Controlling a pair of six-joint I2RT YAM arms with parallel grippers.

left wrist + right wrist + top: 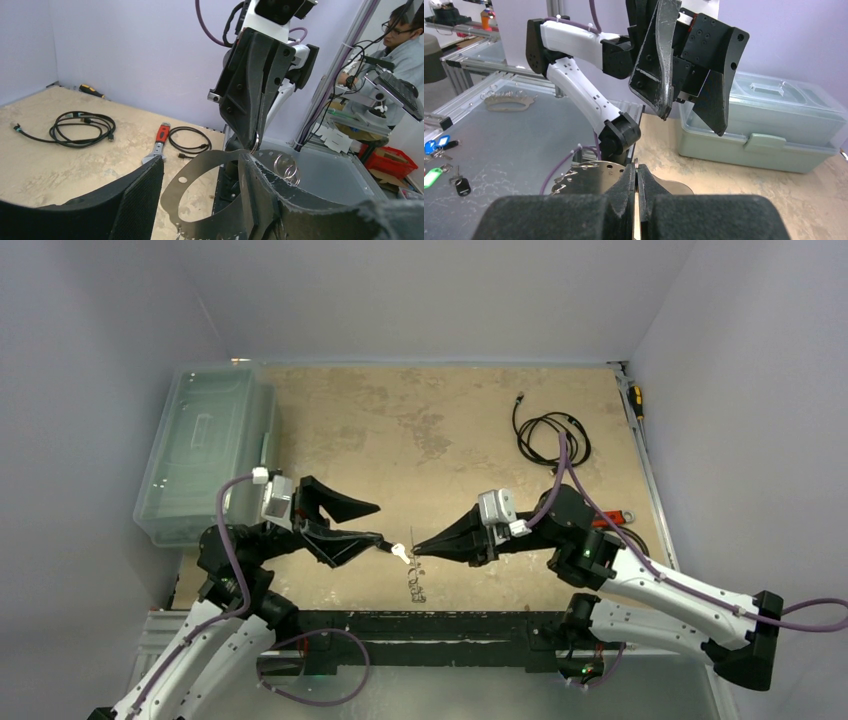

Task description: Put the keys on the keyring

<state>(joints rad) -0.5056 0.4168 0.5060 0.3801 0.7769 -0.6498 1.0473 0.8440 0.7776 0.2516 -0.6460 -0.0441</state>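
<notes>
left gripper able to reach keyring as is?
Probably yes: left gripper is open with the keyring just beyond its fingertips, nothing in the way; right gripper, shut on a small ring, sits at its edge.

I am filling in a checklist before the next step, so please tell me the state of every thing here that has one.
Left gripper, open.
Right gripper, shut on the keyring's edge.
Keyring, held up by that edge.
Box, lid shut.
Cable, coiled.
Wrench, lying flat.
</notes>
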